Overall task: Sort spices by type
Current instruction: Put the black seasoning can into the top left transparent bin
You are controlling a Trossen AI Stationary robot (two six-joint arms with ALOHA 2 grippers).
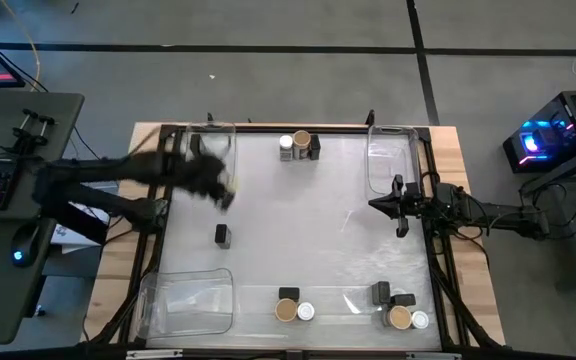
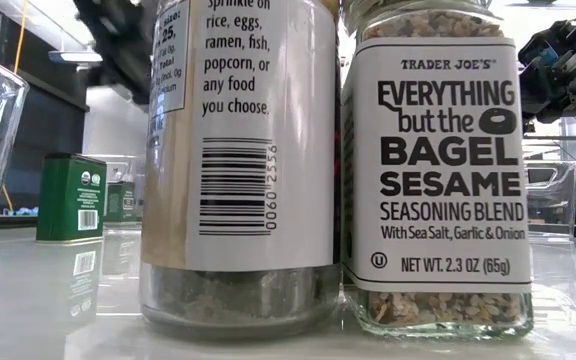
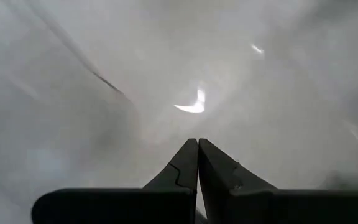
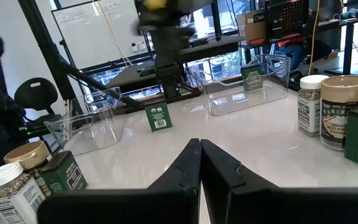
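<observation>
The spices stand in groups. A white-topped jar (image 1: 286,146), a tan-topped jar (image 1: 301,140) and a black-topped box (image 1: 314,148) are at the far edge. Two more mixed groups (image 1: 288,308) (image 1: 400,310) are at the near edge. A single box (image 1: 222,235), a green tin (image 4: 159,117) in the right wrist view, stands alone on the table's left. Another tin (image 4: 252,78) sits inside the far-left clear bin (image 1: 208,150). My left gripper (image 1: 225,198) (image 3: 197,144) is shut and empty above the table, a little beyond the lone box. My right gripper (image 1: 383,205) (image 4: 199,146) is shut and empty at the table's right.
Clear bins stand at far right (image 1: 390,160), near left (image 1: 188,300) and far left. Two jars (image 2: 238,160) (image 2: 433,170) fill the low view close to the camera. The table's middle (image 1: 298,230) is bare. A raised frame (image 1: 298,127) borders the table.
</observation>
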